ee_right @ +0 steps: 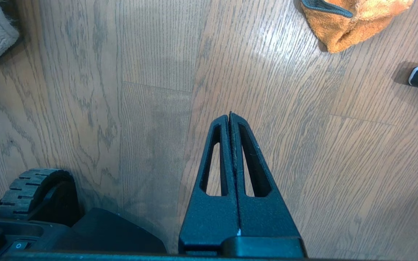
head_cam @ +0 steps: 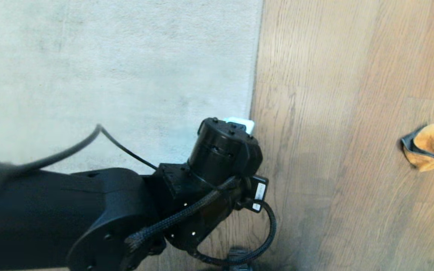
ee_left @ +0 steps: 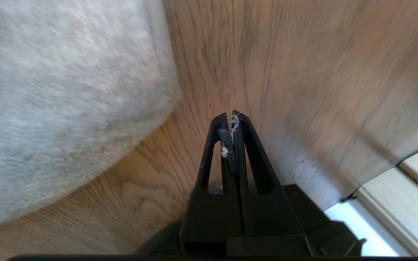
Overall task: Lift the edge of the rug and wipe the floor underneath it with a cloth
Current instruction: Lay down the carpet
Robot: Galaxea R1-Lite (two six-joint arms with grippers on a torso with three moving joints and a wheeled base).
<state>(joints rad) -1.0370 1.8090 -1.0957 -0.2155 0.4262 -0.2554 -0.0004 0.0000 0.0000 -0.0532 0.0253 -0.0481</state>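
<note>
I have the left claw (ee_left: 230, 117) pressed together over bare floor (ee_left: 303, 72) just beside the rug edge (ee_left: 158, 108), holding only lint (no rug), so the lift isn't made, while the cloth (head_cam: 431, 146) lies well apart beyond the idle, shut right claw (ee_right: 230, 117).

Black left arm (head_cam: 89, 210), braided cable (head_cam: 179, 218), possibly a white label (head_cam: 259, 191).

home room: plush rug (head_cam: 107, 67), wood-plank floor (head_cam: 333, 113)
</note>
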